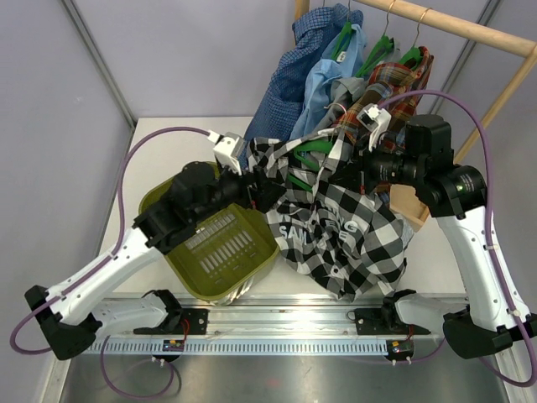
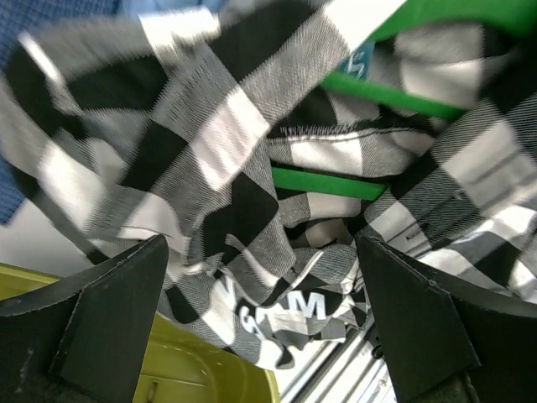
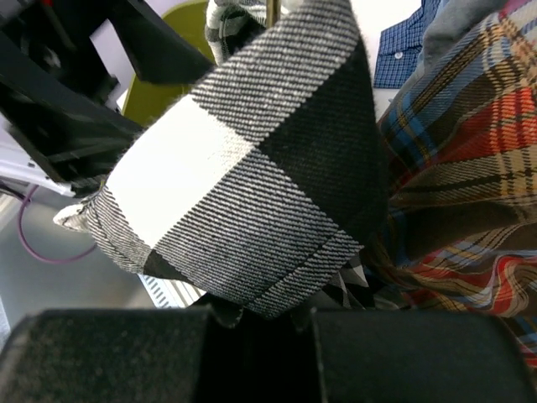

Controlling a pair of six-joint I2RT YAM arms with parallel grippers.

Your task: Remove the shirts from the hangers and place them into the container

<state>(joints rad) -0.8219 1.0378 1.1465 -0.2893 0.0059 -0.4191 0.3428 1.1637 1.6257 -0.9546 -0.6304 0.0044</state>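
Large black-and-white check shirt (image 1: 344,239), thin green plastic hanger (image 2: 327,180) inside, is being pinched by the closed right gripper (image 3: 260,319) just right of the olive-green rectangular tub (image 1: 189,281); left gripper (image 2: 264,311) is being held open, empty; no shirt binned, other shirts (image 1: 331,75) hanging far

We can read just one piece of lettering: white capitals (image 2: 285,311) printed on the black-and-white check shirt (image 2: 210,143). In the left wrist view they sit low between the fingers of the left gripper (image 2: 262,248), and we make out an "S" and an "M", with whatever stands between them lost in a fold. From above, the same print lies to the right of that gripper and seems to begin "SAM"; the rest is crumpled. A small blue tag (image 2: 357,59) on the green hanger (image 2: 327,180), up beyond the gripper's right-hand finger, bears white marks we cannot read.
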